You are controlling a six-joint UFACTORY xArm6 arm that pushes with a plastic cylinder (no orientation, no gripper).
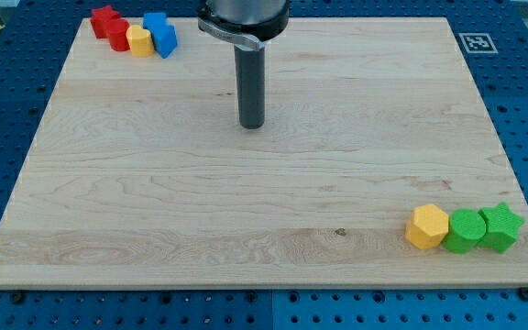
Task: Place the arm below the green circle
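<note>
One green circle (467,230) is sitting far toward the view's bottom right of my tip (252,126), touching its neighbours; no jaws are showing. It looks light, rigid and easily nudged, so I am judging it best left untouched.

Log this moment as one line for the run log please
my tip: upper middle of board, touching no block | green circle: bottom right, between yellow hexagon and green star | status: tip not yet below circle

Our arm ends in a straight, dark grey rod (251,87), a smooth cylinder with a dull sheen down its length. Its lower end, our tip (252,126), is cut flat. Above, the rod enters a wider black round housing (243,14) ringed by a thin, pale metal band.
</note>
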